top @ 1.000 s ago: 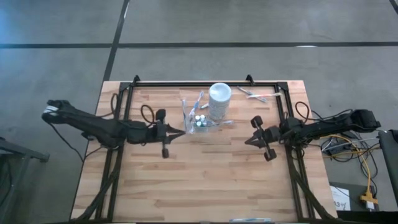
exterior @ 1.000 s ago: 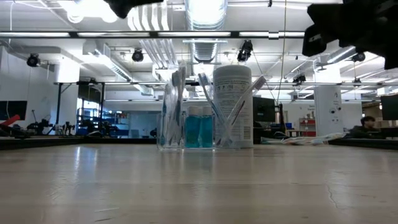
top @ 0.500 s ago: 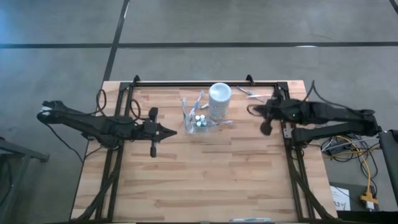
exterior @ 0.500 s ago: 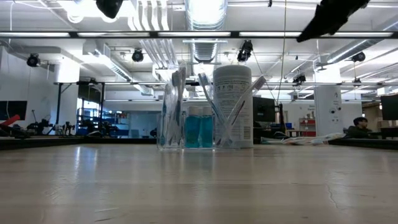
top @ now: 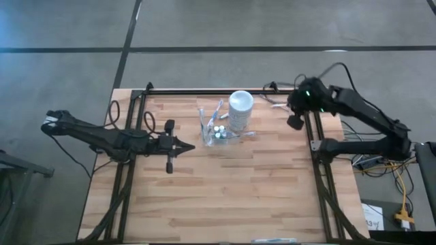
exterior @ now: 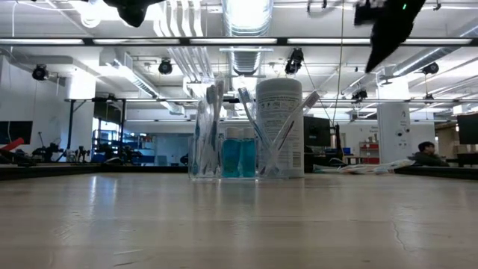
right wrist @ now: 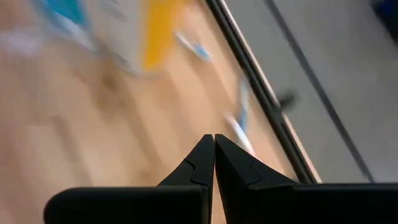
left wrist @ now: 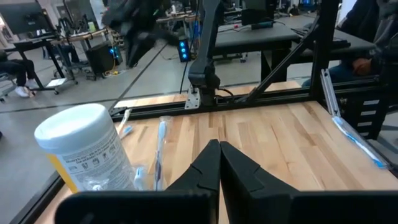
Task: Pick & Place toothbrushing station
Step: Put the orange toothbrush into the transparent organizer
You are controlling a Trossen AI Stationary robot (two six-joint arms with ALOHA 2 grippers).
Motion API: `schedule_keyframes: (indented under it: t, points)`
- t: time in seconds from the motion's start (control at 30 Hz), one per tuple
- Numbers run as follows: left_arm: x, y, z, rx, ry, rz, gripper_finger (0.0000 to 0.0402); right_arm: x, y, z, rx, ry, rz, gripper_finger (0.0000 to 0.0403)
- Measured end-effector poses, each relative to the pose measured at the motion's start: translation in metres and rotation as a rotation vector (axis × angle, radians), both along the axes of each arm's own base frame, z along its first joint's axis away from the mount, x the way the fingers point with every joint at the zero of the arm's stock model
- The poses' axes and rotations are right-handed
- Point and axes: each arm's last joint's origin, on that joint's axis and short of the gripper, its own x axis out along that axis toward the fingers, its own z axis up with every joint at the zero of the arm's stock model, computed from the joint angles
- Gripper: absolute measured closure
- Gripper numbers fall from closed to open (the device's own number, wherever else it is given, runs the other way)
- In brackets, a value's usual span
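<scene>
Your left gripper hangs over the table left of the station, fingers pressed together on nothing; its wrist view shows the two tips meeting with bare wood beyond them. It points toward the holder and sits near it without touching.

Your right gripper is up by the far right corner of the table, close to the frame rail. Its fingers are also closed and empty, as the right wrist view shows plainly, though that view is smeared and little else can be read from it.

The station stands in the far middle of the table. The white cup is upright, and the clear holder is just beside it on its left. In the low view you can see toothbrushes standing in the holder and two teal tubes in it between them. One more brush leans out toward the right, across the front of the cup.

Loose brushes lie flat on the wood near the far right edge, apart from the cup and close to your right gripper. The left wrist view also shows a brush lying beside the cup
</scene>
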Motion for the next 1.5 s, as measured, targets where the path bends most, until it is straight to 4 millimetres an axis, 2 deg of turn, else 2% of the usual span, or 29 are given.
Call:
schedule_keyframes:
  t: [0.17,0.33,0.5,0.63,0.87,1.03,1.3,1.5]
  points:
    - [0.000,0.000,0.001,0.024,-0.005,-0.002,0.0395,-0.003,-0.055,-0.029,0.203,0.202,-0.108,0.0394]
    - [0.000,0.000,0.000,0.059,0.000,-0.005,0.0396,0.003,-0.104,-0.067,0.338,0.356,-0.115,0.0394]
    - [0.002,-0.001,-0.002,0.067,0.019,-0.006,0.0391,0.023,-0.139,-0.091,0.397,0.440,-0.033,0.0391]
    - [0.005,-0.001,-0.006,0.073,0.042,-0.006,0.0396,0.043,-0.159,-0.105,0.426,0.481,0.028,0.0364]
    - [0.008,-0.002,-0.011,0.083,0.081,-0.008,0.0390,0.067,-0.186,-0.123,0.446,0.523,0.100,0.0280]
    - [0.009,-0.002,-0.016,0.090,0.095,-0.008,0.0388,0.073,-0.193,-0.134,0.460,0.548,0.134,0.0236]
    - [0.008,-0.002,-0.028,0.086,0.100,-0.007,0.0396,0.076,-0.199,-0.165,0.517,0.616,0.098,0.0218]
    - [0.007,-0.002,-0.033,0.082,0.089,-0.007,0.0389,0.078,-0.207,-0.181,0.469,0.677,0.070,0.0218]
